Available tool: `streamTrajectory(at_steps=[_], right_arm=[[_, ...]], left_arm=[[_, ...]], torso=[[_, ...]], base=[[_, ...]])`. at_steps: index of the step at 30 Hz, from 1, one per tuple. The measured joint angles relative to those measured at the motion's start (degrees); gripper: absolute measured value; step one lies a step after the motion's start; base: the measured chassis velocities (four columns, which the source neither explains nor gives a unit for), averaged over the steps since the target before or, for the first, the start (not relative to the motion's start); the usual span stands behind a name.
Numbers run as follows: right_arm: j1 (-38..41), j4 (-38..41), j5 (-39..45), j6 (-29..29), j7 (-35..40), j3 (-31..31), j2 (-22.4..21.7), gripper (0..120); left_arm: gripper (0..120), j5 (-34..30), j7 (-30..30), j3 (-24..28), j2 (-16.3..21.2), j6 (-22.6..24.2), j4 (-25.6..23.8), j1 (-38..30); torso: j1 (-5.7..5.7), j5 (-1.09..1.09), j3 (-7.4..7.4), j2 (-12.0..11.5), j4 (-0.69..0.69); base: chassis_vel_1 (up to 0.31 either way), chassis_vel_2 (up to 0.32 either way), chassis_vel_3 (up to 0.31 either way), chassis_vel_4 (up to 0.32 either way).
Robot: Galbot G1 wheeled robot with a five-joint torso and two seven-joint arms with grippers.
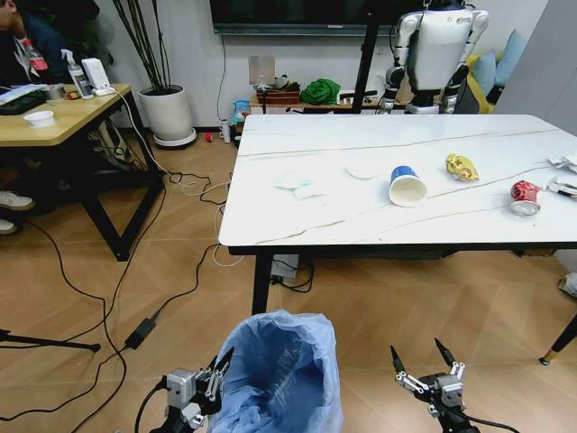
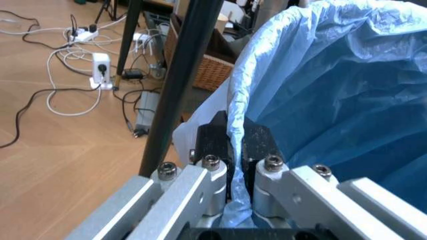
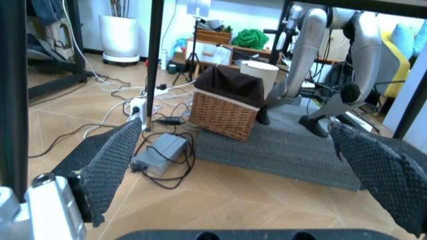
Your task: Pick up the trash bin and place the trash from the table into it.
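Trash bin [image 1: 287, 374] sits low in front of me, just short of the near edge of the table [image 1: 297, 221], blue liner bag crinkled over the rim. My left gripper [image 1: 216, 372] is on the bin's left rim; in the left wrist view the fingers [image 2: 257, 145] are pinched together on the rim with the liner [image 2: 347, 90] trapped between them. My right gripper [image 1: 424, 361] hangs off the bin's right side, apart from it, jaws spread wide, holding nothing; right wrist view shows both pads [image 3: 110, 155] far apart.

Trash all on the table:
- blue-and-white paper cup [image 1: 407, 185] on its side near the table's middle, mouth toward me
- white lid [image 1: 360, 171] just left of the cup
- white tissues [image 1: 299, 186] further left
- crumpled yellow wrapper [image 1: 462, 166] right of the cup, toward the far side
- crushed red can [image 1: 525, 197] near the right end
- paper scraps [image 1: 565, 162] at the right edge, past the can

Table leg [image 1: 261, 283] stands just beyond the bin.
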Motion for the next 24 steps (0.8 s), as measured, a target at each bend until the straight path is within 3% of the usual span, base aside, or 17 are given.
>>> streamTrajectory(at_steps=[24], right_arm=[[-0.15,0.12,-0.04,0.11,-0.02,0.01,0.00,100]], left_arm=[[0,-0.01,0.05,0.02,-0.36,0.09,0.06,0.21]], torso=[[2.50,0.00,3.40,5.91,0.00]], base=[[0.000,0.000,0.000,0.000]])
